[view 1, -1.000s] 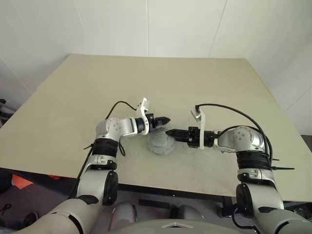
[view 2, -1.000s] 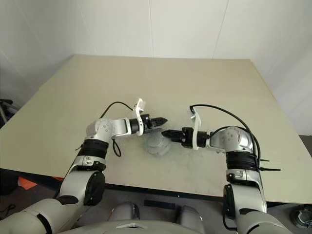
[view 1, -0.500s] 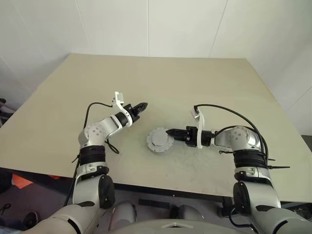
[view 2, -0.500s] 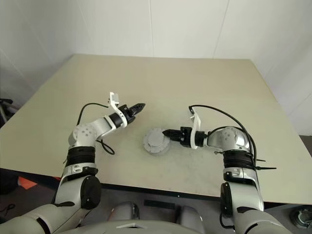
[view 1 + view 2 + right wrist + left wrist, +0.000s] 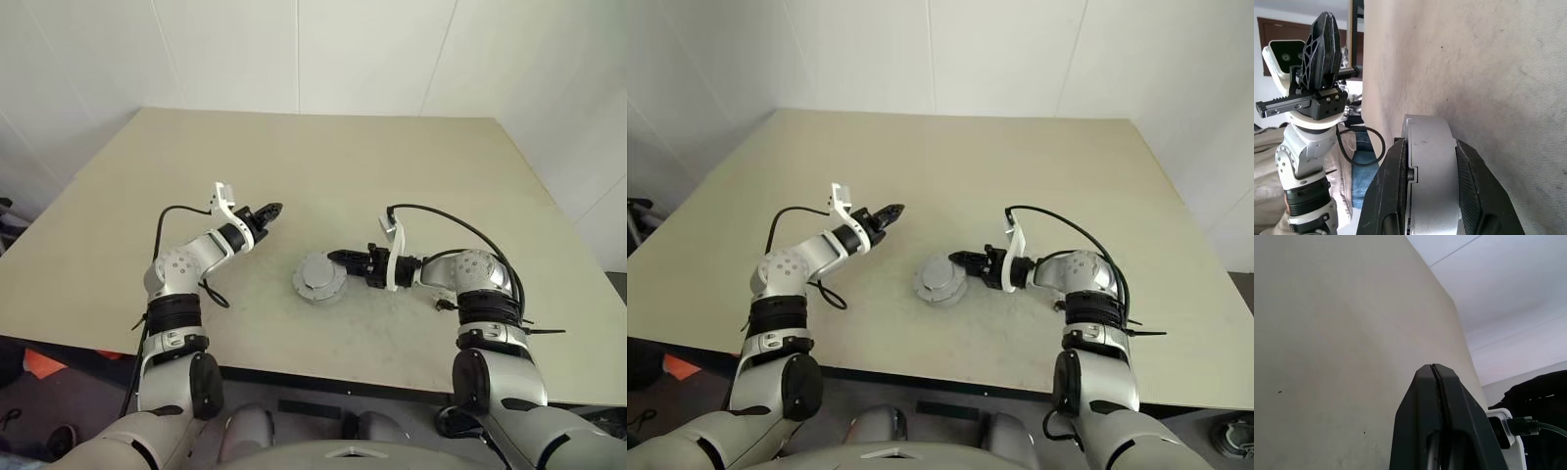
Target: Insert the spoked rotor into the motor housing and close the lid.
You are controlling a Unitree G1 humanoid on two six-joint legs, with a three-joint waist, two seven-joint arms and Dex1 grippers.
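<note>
A round grey lid with a ribbed rim and a raised grey centre lies on top of the motor housing near the table's middle front. My right gripper reaches in from the right. In the right wrist view its fingers clamp the stacked unit at its edge, one on each face. My left gripper hovers up and to the left of the lid, shut and empty, with its tips pressed together. The spoked rotor is hidden.
The beige table spreads wide behind and beside the lid, and its front edge runs just below my forearms. White walls stand behind it. A black cable loops over my right wrist.
My left arm has swung left and away from the lid, still shut. The right gripper has slid forward onto the unit's edge and narrowed around it.
</note>
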